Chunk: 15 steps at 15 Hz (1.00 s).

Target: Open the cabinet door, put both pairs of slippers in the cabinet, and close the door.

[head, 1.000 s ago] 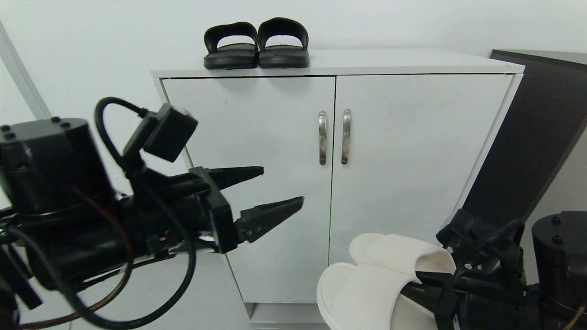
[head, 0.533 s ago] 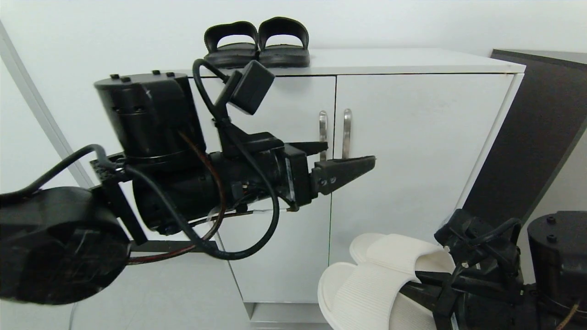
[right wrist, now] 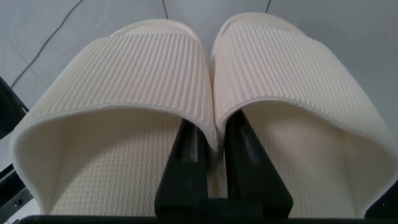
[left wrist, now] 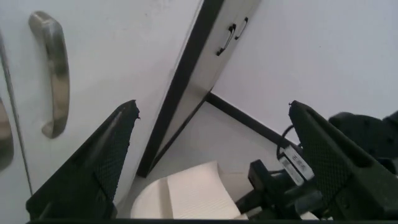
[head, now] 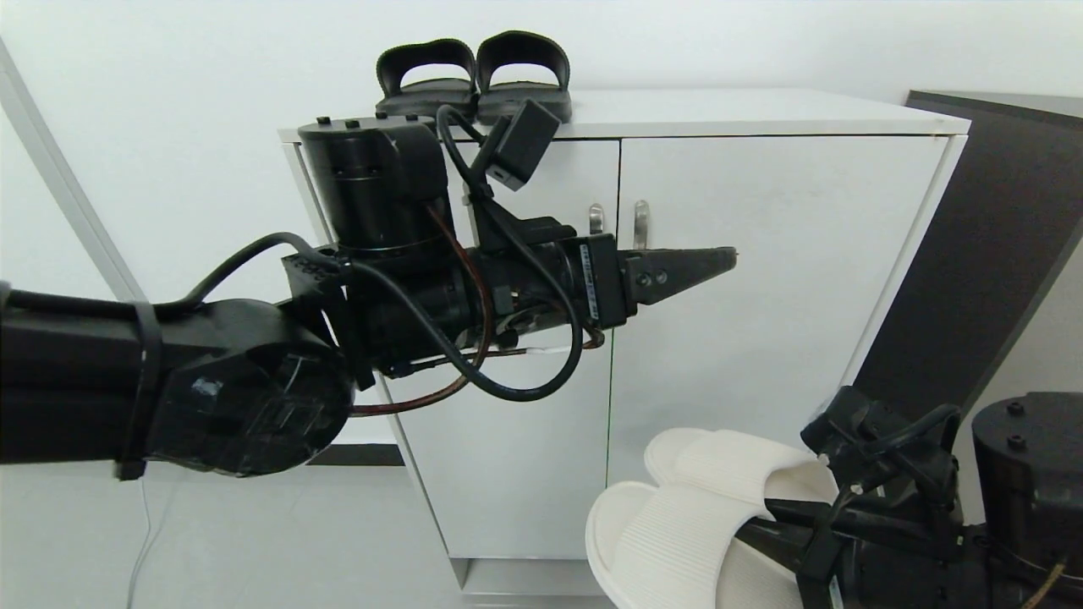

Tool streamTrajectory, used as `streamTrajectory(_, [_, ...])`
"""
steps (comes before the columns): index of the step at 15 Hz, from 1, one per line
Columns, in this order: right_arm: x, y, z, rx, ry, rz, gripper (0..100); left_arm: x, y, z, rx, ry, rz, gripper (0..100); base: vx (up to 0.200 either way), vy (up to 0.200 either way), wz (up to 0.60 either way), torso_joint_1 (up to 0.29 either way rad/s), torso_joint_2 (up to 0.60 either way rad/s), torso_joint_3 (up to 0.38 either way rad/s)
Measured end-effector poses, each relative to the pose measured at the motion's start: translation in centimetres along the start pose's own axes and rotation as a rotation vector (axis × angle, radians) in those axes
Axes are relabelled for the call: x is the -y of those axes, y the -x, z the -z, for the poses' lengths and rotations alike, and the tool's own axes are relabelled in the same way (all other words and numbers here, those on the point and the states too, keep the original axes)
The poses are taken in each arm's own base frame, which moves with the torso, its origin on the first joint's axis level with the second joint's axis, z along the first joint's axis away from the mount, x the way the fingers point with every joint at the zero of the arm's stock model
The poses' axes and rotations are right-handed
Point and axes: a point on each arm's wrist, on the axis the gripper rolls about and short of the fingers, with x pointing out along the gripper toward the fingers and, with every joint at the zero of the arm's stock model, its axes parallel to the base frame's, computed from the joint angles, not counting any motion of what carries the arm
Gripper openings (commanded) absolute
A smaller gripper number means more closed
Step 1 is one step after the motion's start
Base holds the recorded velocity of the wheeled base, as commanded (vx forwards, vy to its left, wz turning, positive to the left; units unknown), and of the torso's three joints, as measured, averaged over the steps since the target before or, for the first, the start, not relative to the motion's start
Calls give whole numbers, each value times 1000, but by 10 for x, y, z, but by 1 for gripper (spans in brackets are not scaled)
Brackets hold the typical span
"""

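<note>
Two fingers [left wrist: 93, 168] of the left gripper [left wrist: 212, 107] stand wide apart in the left wrist view, holding nothing, with a door handle [left wrist: 53, 81] just beside one. The head view, side-on, shows one finger lying across the lower part of the handles at frame centre. The right gripper [right wrist: 214, 149] pinches the inner walls of the white slippers [head: 702, 507] together, a grip seen plainly in the right wrist view; the head view places them lower right. Both cabinet [head: 761, 338] doors are shut. The black slippers [head: 474, 80] sit on its top, upper centre.
</note>
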Motion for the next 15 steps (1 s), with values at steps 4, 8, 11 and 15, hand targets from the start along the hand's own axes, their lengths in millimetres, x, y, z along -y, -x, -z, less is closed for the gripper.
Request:
streamTrajectory(4, [0,-1,1,-5,0,0,0,-13,-5,-2,0,9,-60,100,0,0,0,0,0,0])
streamTrajectory(8, [0,-2,2,-10,0,0,0,-20,-12,-4,30,2,-130,100,0,0,0,0,0,0])
streamTrajectory(11, [0,-2,2,-13,1,1,0,-26,-19,-3,43,-1,-166,100,0,0,0,0,0,0])
streamTrajectory(15, [0,-3,3,-18,1,1,0,-31,-28,-2,11,15,-183,100,0,0,0,0,0,0])
